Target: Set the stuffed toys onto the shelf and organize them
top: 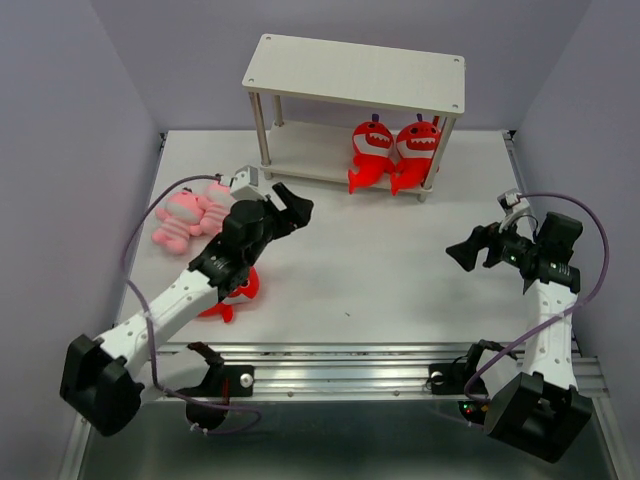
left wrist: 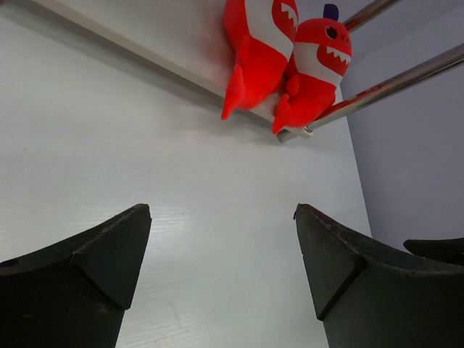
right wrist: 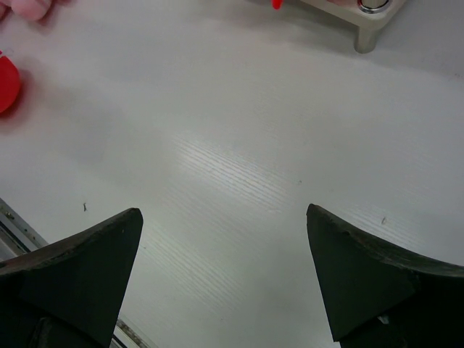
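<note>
Plush red shark well short of the shelf, likely light, squashy, so pinch mid-body; left claw, right claw spread, empty.

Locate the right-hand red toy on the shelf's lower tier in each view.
Top external: right-hand red toy upper centre, lower tier.
Left wrist: same toy top right, face showing.
Right wrist: a red sliver at top edge; unsure which toy.
Shared landmark: shelf's front-right leg.
</note>
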`<state>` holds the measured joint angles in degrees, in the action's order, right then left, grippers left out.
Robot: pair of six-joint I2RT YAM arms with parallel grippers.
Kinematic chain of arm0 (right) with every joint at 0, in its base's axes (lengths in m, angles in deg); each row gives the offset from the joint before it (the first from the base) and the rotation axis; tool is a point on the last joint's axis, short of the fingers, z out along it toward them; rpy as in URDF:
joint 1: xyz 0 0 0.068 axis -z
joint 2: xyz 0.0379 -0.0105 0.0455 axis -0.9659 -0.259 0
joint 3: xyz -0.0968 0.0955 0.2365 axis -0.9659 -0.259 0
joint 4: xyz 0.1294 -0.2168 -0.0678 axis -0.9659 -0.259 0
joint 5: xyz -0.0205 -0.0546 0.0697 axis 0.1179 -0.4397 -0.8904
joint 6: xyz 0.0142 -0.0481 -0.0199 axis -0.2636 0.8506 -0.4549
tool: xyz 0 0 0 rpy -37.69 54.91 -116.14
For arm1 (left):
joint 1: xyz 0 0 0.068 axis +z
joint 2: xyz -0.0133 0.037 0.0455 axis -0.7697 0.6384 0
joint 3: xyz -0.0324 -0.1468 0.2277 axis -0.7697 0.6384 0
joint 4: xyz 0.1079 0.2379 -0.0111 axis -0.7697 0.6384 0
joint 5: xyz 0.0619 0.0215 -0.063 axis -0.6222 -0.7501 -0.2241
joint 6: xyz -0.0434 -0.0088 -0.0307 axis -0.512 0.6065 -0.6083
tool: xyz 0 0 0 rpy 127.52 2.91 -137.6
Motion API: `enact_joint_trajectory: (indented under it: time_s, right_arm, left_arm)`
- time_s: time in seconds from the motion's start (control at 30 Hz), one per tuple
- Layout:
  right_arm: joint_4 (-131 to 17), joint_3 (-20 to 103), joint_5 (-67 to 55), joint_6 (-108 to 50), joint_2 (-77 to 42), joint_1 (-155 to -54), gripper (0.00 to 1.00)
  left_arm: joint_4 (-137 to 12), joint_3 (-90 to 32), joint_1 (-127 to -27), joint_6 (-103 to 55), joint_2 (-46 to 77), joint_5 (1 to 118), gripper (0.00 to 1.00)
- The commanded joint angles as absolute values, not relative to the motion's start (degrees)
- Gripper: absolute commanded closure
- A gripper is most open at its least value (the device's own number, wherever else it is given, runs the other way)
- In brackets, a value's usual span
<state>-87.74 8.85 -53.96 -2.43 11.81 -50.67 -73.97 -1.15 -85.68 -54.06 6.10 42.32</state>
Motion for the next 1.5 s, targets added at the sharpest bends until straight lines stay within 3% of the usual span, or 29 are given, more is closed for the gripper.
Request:
enact_joint_trajectory:
  time_s: [0.0,0.17,0.3,0.47,0.8,0.87,0.93,1.13,1.23,1.27,1.33,1.37,1.47]
  right_arm:
    - [-88.69,9.15,-56.92,0.17,12.82,-50.29,0.0]
    - [-88.51,9.15,-56.83,-0.18,13.08,-50.29,0.0]
    - [-88.51,9.24,-56.75,-0.27,13.08,-50.29,0.0]
    - [-88.42,9.24,-56.13,-0.27,13.17,-50.29,0.0]
    - [-87.98,9.15,-55.16,-0.62,13.43,-50.29,0.0]
    - [-87.81,9.24,-55.16,-0.62,13.35,-50.29,0.0]
    - [-87.81,9.15,-55.08,-0.62,13.43,-50.29,0.0]
    - [-87.72,9.07,-54.99,-0.62,14.05,-50.29,0.0]
    - [-87.81,8.98,-54.9,-0.62,14.23,-50.29,0.0]
    - [-87.81,8.98,-54.9,-0.62,14.31,-50.29,0.0]
    - [-87.81,8.98,-54.9,-0.62,14.23,-50.29,0.0]
    - [-87.72,8.98,-54.9,-0.62,14.31,-50.29,0.0]
    - [-87.64,8.98,-54.99,-0.89,14.4,-50.29,0.0]
  left_arm:
    - [-54.46,-0.56,-85.48,-56.66,-4.29,34.86,0.08]
    - [-36.54,-2.31,-85.3,-70.24,-9.84,27.33,0.01]
    - [-14.2,-9.26,-85.22,-79.96,-2.92,21.24,0.01]
    - [-11.54,-10.32,-84.78,-79.62,7.54,23.42,0.01]
    - [-14.69,-6.91,-80.48,-80.15,16.52,23.33,0.02]
    - [-18.11,-4.36,-78.46,-78.4,16.7,26.22,0.14]
    - [-19.79,-3.03,-77.4,-77.78,16.61,28.51,0.16]
    - [-22.52,-2.23,-77.04,-76.28,14.95,30.72,0.51]
    - [-22.17,-2.93,-77.04,-75.58,13.45,29.76,0.55]
    - [-21.74,-3.28,-76.96,-75.49,12.93,29.41,0.54]
    - [-19.98,-4.78,-76.95,-75.31,11.26,28.62,0.38]
    - [-19.11,-5.39,-77.04,-75.66,10.21,27.66,0.23]
    - [-12.53,-8.64,-76.96,-77.51,9.14,23.35,0.05]
